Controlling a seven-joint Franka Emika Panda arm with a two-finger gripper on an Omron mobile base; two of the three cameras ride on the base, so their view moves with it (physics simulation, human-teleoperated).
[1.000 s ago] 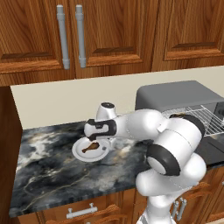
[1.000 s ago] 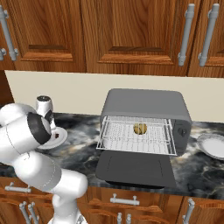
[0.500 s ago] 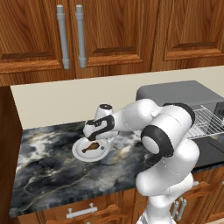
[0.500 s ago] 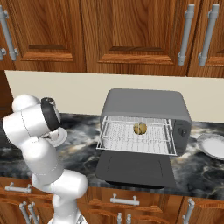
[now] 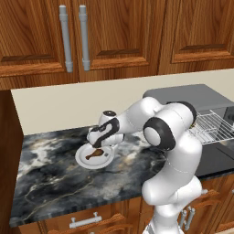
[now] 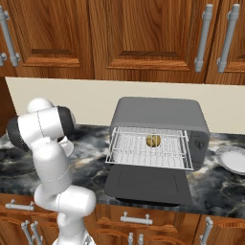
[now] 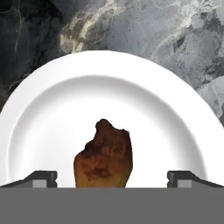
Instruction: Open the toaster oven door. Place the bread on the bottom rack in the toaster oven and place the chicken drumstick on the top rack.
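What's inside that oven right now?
A bread roll lies on a pulled-out wire rack in the open oven, door folded down. Nothing else shows on that rack; the deeper interior and any second rack are too unclear to tell.

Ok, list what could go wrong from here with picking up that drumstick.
1. The chicken drumstick lies loose on the smooth white plate; as the open gripper closes, it may slide or roll out from between the tips.
2. Coming down too far could press on the plate and shift it on the counter.
3. The extended rack holding the bread may obstruct reaching the top rack.
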